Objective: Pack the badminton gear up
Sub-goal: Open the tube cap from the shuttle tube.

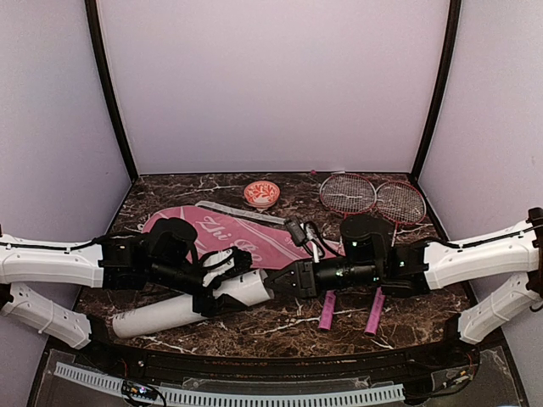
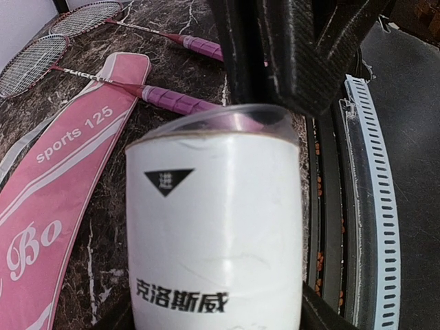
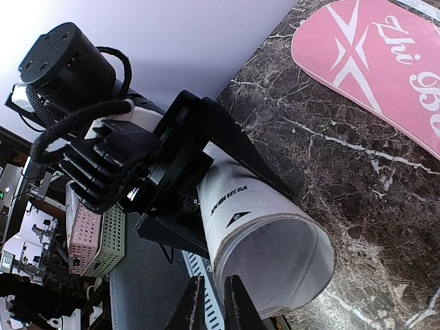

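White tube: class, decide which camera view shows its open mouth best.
The right wrist view: it looks into the open end of the white tube. The left wrist view shows only its printed side; the top external view shows its length side-on.

Overhead camera looks down; both wrist cameras closely share the tube (image 2: 216,227).

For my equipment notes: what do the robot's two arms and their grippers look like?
The left arm and right arm have white shells with black joints and thin black cables. The left gripper and right gripper are black, with flat tapered fingers.
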Available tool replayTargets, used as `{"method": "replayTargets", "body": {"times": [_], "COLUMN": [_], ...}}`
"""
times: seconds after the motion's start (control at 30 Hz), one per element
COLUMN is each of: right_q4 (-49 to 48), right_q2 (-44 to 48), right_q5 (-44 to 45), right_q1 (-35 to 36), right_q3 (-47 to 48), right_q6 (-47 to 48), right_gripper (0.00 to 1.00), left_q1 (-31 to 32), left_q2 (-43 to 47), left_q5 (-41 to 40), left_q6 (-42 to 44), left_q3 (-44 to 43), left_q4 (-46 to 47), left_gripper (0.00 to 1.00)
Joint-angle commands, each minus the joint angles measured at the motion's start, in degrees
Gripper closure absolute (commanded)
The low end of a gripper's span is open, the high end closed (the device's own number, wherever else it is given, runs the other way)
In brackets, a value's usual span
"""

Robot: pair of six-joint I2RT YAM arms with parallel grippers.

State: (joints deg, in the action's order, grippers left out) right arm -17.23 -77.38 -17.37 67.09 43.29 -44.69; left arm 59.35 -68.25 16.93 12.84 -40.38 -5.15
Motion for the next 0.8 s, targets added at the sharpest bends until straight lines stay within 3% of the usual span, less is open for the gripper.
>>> {"method": "replayTargets", "body": {"times": [0.0,0.27,0.4,0.77], "right_q4": [-4.51,-5.32,-5.96,-1.82], "right_q2": [-1.15,-1.81,-2.05,4.04], "right_q5": [-2.27,-3.57,-3.76,6.34], "right_q1": [-0.08,-0.03,-0.1,-0.04], "right_q3": [0.72,0.65,0.31,-2.1], "right_q6": [-0.57,-1.01,-1.48,-2.03], "right_gripper": [0.89,0.9,0.96,1.0], "left_q1": [-0.03,-0.04,-0.03,-0.03], "left_q2": [0.57,0.47,0.57,0.51], "left_q5": [2.06,2.04,2.0,2.05], "left_q6": [0.43,0.45,0.53,0.49], "left_q3": [-1.72,-1.69,-1.72,-1.72], "left_q4": [6.75,6.73,6.73,6.77], "left_gripper": [0.36,0.36,0.36,0.36]}}
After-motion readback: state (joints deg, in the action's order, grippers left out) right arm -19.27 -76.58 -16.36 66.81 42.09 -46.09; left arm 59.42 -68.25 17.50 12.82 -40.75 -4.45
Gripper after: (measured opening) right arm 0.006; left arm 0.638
